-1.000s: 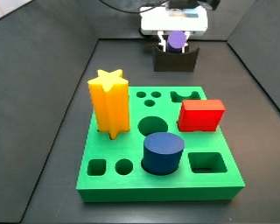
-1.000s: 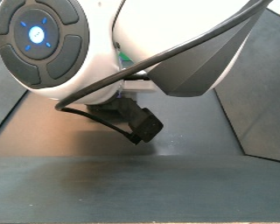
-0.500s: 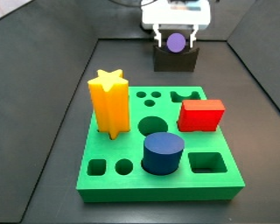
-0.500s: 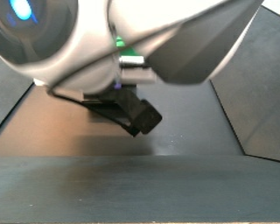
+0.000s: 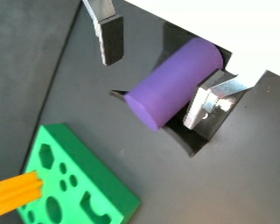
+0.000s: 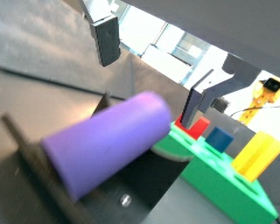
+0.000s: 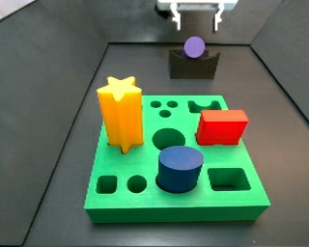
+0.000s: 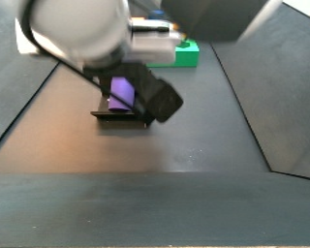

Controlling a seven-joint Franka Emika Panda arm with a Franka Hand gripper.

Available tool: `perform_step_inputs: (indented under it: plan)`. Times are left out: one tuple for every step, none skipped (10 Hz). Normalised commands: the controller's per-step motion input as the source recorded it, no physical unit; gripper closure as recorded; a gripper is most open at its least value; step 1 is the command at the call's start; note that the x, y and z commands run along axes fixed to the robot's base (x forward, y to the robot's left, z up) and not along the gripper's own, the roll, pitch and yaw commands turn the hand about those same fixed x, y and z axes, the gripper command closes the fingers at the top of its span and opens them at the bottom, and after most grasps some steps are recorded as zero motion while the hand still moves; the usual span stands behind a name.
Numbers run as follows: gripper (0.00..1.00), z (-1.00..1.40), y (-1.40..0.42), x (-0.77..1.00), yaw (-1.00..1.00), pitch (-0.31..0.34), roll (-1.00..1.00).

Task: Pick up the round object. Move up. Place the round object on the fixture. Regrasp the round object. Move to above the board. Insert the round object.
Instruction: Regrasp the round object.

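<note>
Peg lying in the fixture's notch

Side view: purple peg (image 7: 195, 46) rests on the dark fixture (image 7: 193, 66), its round end facing the green board (image 7: 177, 174); the pincer (image 7: 196, 12) hangs above, open, empty.

Wrist view: the peg (image 5: 173, 83) lies lengthwise between spread fingers (image 5: 106, 35), untouched.
</note>
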Motion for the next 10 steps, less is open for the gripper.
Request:
perform_step_inputs:
  plan:
    - [0.0,0.28,0.01,-0.03,0.0,0.029,0.03]
    - [0.0,1.0,-0.95,-0.09,0.03,0.061,1.0]
    - [0.0,0.95,-1.0,-0.08,0.03,0.06,1.0]
    - [0.0,0.93,-1.0,-0.1,0.03,0.051,1.0]
    - [0.0,0.78,-0.91,-0.12,0.03,0.041,1.0]
    - [0.0,0.64,-0.8,-0.11,0.03,0.039,1.0]
    - [0.0,0.34,-0.57,-0.06,0.03,0.037,1.0]
    - [0.0,0.11,-0.37,-0.03,0.03,0.036,1.0]
    - [0.0,-0.01,-0.11,-0.01,0.03,0.036,1.0]
    - [0.0,0.01,-0.02,-0.01,0.03,0.037,1.0]
